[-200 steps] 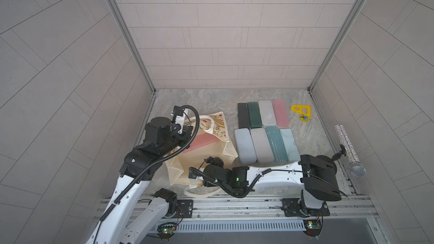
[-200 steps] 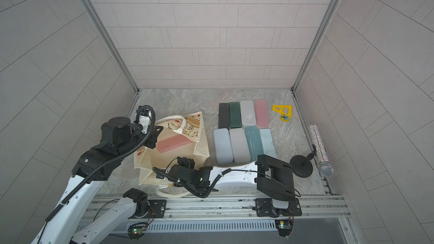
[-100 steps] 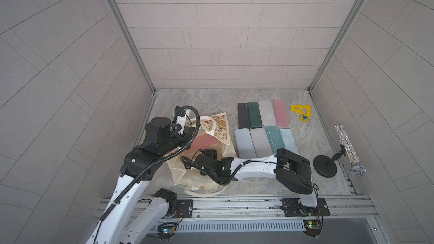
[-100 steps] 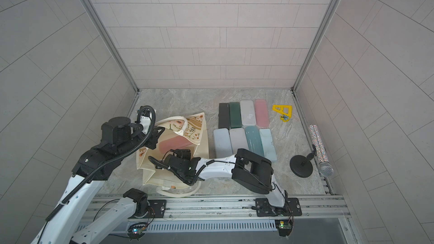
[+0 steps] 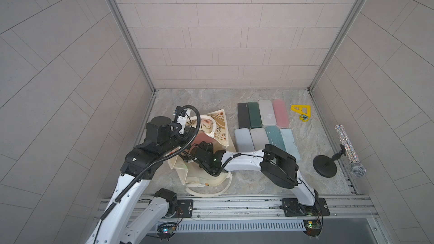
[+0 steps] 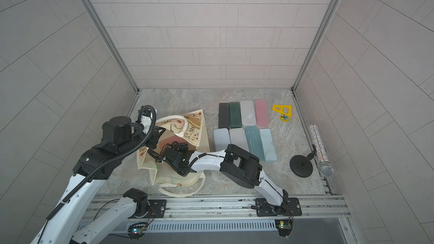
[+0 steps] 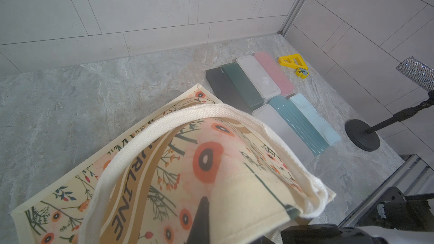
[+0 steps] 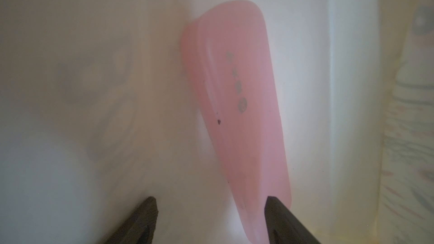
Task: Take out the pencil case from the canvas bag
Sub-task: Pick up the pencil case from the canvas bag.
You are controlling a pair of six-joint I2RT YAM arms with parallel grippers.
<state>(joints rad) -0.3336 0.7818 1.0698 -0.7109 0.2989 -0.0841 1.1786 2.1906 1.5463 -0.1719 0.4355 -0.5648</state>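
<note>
The cream canvas bag (image 5: 202,174) with orange-flower print lies on its side at the left of the table, also in the left wrist view (image 7: 206,160). My left gripper (image 5: 186,130) is shut on its upper rim and holds the mouth up; one dark finger (image 7: 202,219) shows against the cloth. My right gripper (image 8: 211,207) is inside the bag, open. The pink pencil case (image 8: 234,95) lies ahead of it, its near end between the fingertips and close to one finger (image 8: 274,210). A patch of pink pencil case (image 6: 166,143) shows in both top views.
Several pencil cases (image 5: 265,125) lie in two rows right of the bag. A yellow triangle ruler (image 5: 301,111) sits to the right of the back row. A glittery microphone (image 5: 350,151) on a black round stand (image 5: 325,166) is at the right edge. A rope handle (image 5: 206,191) trails toward the front rail.
My right arm has swung left and pushed its gripper into the bag's mouth, with the jaws spreading wider. The left gripper has kept its hold on the rim.
</note>
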